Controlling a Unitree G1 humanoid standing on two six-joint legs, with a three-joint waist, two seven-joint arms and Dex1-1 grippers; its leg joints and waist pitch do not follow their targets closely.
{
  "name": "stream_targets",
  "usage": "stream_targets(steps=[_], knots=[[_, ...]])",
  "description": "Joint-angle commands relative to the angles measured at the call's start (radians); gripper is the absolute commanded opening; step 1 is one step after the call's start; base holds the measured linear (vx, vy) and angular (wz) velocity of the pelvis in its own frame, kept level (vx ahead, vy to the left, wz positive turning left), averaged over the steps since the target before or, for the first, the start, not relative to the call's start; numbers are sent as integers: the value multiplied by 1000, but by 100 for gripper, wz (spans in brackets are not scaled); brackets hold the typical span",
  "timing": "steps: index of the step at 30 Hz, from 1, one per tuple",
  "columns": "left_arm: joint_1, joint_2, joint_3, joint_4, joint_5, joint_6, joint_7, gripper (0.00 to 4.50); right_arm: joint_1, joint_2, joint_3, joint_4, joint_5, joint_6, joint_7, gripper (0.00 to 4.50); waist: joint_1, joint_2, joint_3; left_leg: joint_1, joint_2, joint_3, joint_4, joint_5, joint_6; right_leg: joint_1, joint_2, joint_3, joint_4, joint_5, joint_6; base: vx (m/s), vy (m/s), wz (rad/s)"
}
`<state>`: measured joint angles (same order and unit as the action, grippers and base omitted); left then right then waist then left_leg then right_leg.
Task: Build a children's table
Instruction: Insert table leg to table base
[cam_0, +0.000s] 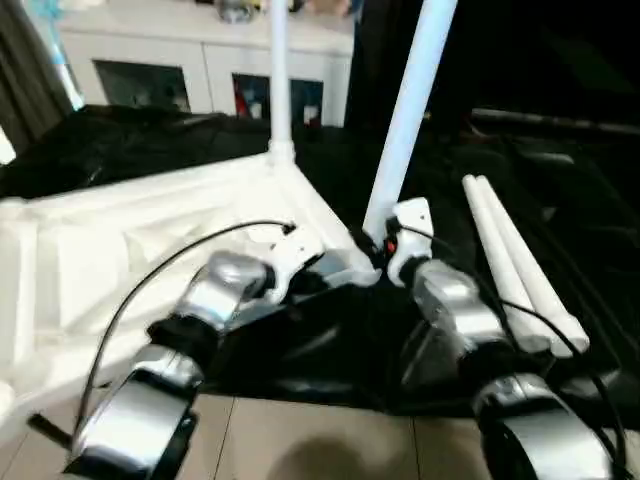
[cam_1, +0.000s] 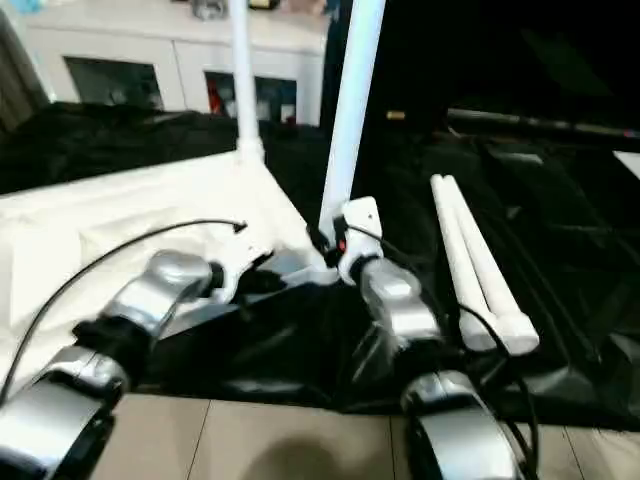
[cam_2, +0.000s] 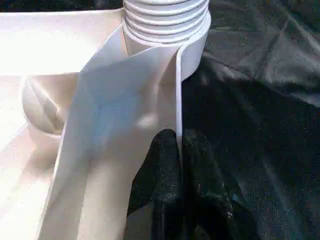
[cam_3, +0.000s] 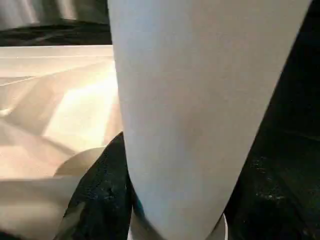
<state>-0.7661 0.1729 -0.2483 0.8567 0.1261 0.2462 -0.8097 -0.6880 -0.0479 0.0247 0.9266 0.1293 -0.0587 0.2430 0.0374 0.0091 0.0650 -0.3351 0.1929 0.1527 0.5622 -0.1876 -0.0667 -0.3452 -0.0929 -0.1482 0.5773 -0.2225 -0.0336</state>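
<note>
The white tabletop (cam_0: 120, 250) lies upside down on a black cloth, ribs facing up. One white leg (cam_0: 279, 80) stands upright in its far corner socket. A second leg (cam_0: 410, 110) leans slightly at the near right corner, and my right gripper (cam_0: 385, 248) is shut around its lower end. A black finger (cam_3: 100, 195) presses against that leg (cam_3: 200, 100). My left gripper (cam_0: 300, 272) is shut on the tabletop's thin side rim (cam_2: 177, 90), just below the ribbed corner socket (cam_2: 167, 20). Two more legs (cam_0: 515, 265) lie side by side to the right.
A black cloth (cam_0: 300, 350) covers a table under the parts. Bare light flooring (cam_0: 300, 440) shows nearest me. A white cabinet with glass doors (cam_0: 200, 60) stands behind the tabletop. Thin black cables (cam_0: 170, 262) loop over both forearms.
</note>
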Motion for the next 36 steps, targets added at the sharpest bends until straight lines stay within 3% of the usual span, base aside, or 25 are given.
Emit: stream_targets(steps=[1, 2, 3, 4, 5, 6, 7, 8, 9, 10, 12, 13, 19, 21, 23, 25, 27, 29, 31, 33, 34, 36], knots=[[-38, -28, 21, 10, 6, 25, 71, 0, 38, -9, -37, 176, -32, 62, -166, 191, 33, 19, -34, -48, 108, -6, -215, -905, -38, 56, -12, 57, 99, -154, -51, -25, -46, 24], [-40, -35, 20, 12, 7, 28, 78, 0, 29, -1, -43, 187, -27, 62, -185, 191, 29, -47, -47, 49, 45, 21, -121, -732, -38, -39, -44, 124, 1, -445, -31, 49, -136, 18], [-43, -44, 18, 13, 11, 30, 87, 0, 14, 12, -55, 204, -19, 67, -220, 191, 32, -65, -41, 95, -5, 12, 48, -468, -14, -108, -131, 132, -147, -902, -22, 49, -136, 18], [-44, -45, 16, 14, 13, 30, 89, 0, 9, 16, -56, 210, -22, 66, -230, 191, 43, -64, -46, 36, 4, -3, 36, -309, 10, -53, -156, 161, -139, -937, -14, 76, -74, -34], [-45, -47, 14, 15, 14, 30, 91, 0, 4, 20, -56, 215, -24, 66, -240, 191, 54, -52, -57, -57, 23, -24, -44, -127, -3, 28, -119, 130, -79, -730, -17, 85, 11, -34], [-46, -48, 10, 16, 16, 26, 94, 0, -4, 27, -57, 224, -28, 64, -252, 191, 59, -32, -76, -32, 40, -23, -67, -96, -29, 9, -72, 113, -50, -393, -50, 85, 11, -34], [-46, -48, 6, 16, 17, 27, 101, 0, -18, 37, -57, 239, -32, 61, -272, 191, 53, -25, -75, -11, 45, -16, -66, -153, -32, -11, -56, 115, -34, -183, -114, 0, 0, 0], [-44, -46, 5, 15, 17, 24, 98, 0, -23, 42, -57, 243, -30, 59, -276, 191, 48, -26, -73, -6, 45, -12, -66, -196, -36, -14, -56, 118, -33, -148, -144, 0, 0, 0], [-43, -46, 4, 15, 16, 23, 98, 0, -28, 46, -61, 249, -28, 53, -280, 191, 44, -28, -67, -9, 39, -4, -69, -271, -36, -10, -57, 120, -39, -163, -173, 0, 0, 0], [-43, -45, 3, 17, 16, 21, 98, 0, -34, 52, -67, 257, -25, 46, -283, 191, 43, -33, -66, -18, 35, -4, -73, -299, -32, 0, -61, 116, -44, -234, -160, 0, 0, 0], [-41, -41, -1, 22, 20, 13, 98, 0, -45, 58, -66, 270, -33, 30, -285, 191, 47, -34, -68, -10, 37, -3, -73, -313, -26, -6, -69, 119, -58, -319, -134, 0, 0, 0], [-40, -40, 0, 23, 21, 12, 100, 0, -52, 60, -66, 276, -37, 26, -295, 191, 47, -34, -66, -14, 38, -4, -77, -309, -27, -4, -68, 119, -61, -332, -123, 0, 0, 0], [-40, -35, 2, 24, 19, 6, 102, 0, -67, 60, -65, 287, -38, -1, -261, 191, 46, -35, -66, -15, 41, -4, -81, -314, -31, -5, -68, 119, -64, -337, -112, 0, 0, 0], [-41, -33, -2, 26, 21, -2, 100, 0, -72, 60, -74, 286, -30, -12, -239, 247, 46, -34, -65, -15, 41, -3, -81, -311, -28, -5, -68, 120, -65, -329, -112, 0, 0, 0], [-41, -28, -8, 28, 26, -18, 98, 0, -79, 55, -68, 284, -41, -31, -220, 263, 46, -31, -67, -13, 42, -3, -81, -309, -27, -6, -68, 120, -64, -322, -117, 0, 0, 0], [-40, -23, -12, 26, 28, -29, 91, 0, -86, 51, -66, 281, -44, -44, -197, 281, 47, -35, -70, -19, 42, -1, -80, -268, -21, 1, -67, 120, -57, -258, -131, 0, 0, 0], [-37, -15, -17, 20, 28, -43, 73, 0, -97, 48, -65, 267, -35, -60, -133, 306, 48, -31, -70, -20, 41, 3, -77, -238, -2, 4, -68, 118, -56, -224, -144, 0, 0, 0], [-36, -4, -18, 14, 26, -52, 55, 0, -110, 44, -101, 222, 26, -54, -14, 318, 48, -30, -70, -21, 42, 4, -77, -226, 7, 6, -67, 118, -55, -213, -151, 0, 0, 0], [-36, -1, -19, 12, 26, -57, 50, 0, -112, 38, -105, 199, 42, -53, 39, 340, 49, -31, -76, -24, 44, 5, -72, -188, 25, 13, -68, 118, -46, -145, -166, 0, 0, 0], [-32, 9, -25, 2, 25, -86, 35, 0, -99, 17, -92, 142, 59, -40, 140, 357, 49, -31, -84, -27, 41, 10, -57, -62, 68, 16, -60, 114, -22, 63, -209, 0, 0, 0], [-29, 14, -29, -5, 24, -99, 21, 0, -88, 4, -82, 109, 65, -29, 186, 357, 50, -29, -85, -27, 42, 11, -54, -43, 81, 15, -61, 114, -18, 106, -221, 0, 0, 0], [-14, 32, -43, -29, 20, -146, -35, 0, -41, -41, -41, 3, 70, 13, 302, 387, 50, -31, -92, -31, 37, 15, -40, 29, 142, 19, -60, 111, -1, 263, -257, 0, 0, 0]])
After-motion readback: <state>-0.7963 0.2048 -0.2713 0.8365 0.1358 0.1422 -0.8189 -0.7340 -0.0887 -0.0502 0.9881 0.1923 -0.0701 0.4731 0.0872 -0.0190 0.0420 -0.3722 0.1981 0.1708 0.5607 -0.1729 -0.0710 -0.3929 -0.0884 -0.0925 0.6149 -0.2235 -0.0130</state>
